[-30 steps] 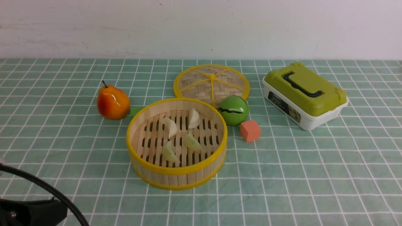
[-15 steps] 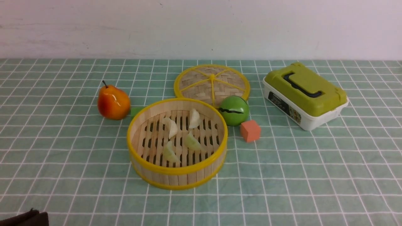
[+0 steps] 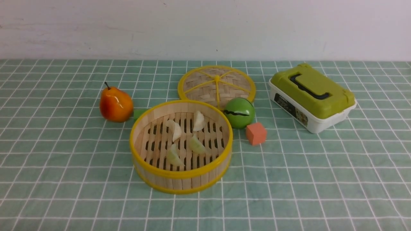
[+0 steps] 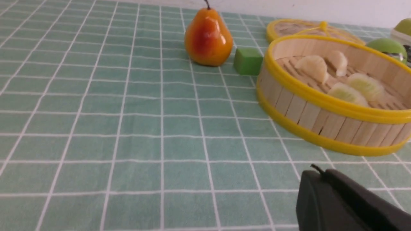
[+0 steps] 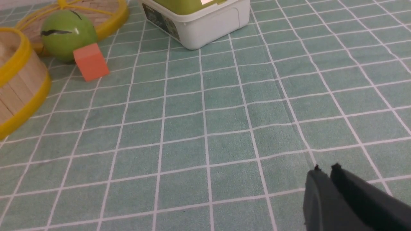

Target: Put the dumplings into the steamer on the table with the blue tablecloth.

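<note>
Dumplings (image 3: 183, 138): four in steamer (image 3: 180, 183) | left hand (image 4: 324, 186), right hand (image 5: 326, 181) clenched, empty | your risk: a stray sweep tips steamer.

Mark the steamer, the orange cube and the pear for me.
steamer (image 3: 180, 173): front view, near wall below the rim.
orange cube (image 3: 256, 133): front view, front face.
pear (image 3: 116, 104): front view, middle of body.

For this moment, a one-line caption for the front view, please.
Four dumplings sit in the steamer; no arms visible.
</note>
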### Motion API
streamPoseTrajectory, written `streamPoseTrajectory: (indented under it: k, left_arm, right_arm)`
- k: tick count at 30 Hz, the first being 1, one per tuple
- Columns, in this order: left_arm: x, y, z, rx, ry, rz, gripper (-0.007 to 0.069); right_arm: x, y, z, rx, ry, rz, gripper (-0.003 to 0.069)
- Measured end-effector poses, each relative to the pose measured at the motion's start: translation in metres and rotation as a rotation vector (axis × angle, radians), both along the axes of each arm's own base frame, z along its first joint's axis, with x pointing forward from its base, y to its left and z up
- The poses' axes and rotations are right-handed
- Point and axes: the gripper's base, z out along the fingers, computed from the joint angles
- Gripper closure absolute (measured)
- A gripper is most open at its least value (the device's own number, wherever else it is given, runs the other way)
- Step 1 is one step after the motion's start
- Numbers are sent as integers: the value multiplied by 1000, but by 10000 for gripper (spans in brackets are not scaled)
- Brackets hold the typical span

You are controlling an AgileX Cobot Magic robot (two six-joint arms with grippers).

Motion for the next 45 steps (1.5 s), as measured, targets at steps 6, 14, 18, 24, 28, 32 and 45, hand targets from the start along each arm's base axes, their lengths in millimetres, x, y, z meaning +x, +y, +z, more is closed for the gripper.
streamPoseTrajectory:
  k: [6,14,18,24,28,32,45]
  left_arm:
    - [-2,0,-9,5,102,3,639]
    - [-3,0,-10,18,105,-4,639]
    - [-3,0,-10,17,105,-4,639]
    - [-3,0,-10,18,105,-5,639]
    - [-3,0,-10,18,105,-5,639]
    - [-3,0,-10,18,105,-5,639]
    - [-3,0,-10,18,105,-5,638]
  right_arm:
    - [0,0,0,0,0,0,613]
    - [0,0,0,1,1,0,597]
    - [0,0,0,1,1,0,592]
    - [0,0,0,1,1,0,583]
    - [0,0,0,1,1,0,578]
    - [0,0,0,1,2,0,574]
    - [0,0,0,0,2,0,559]
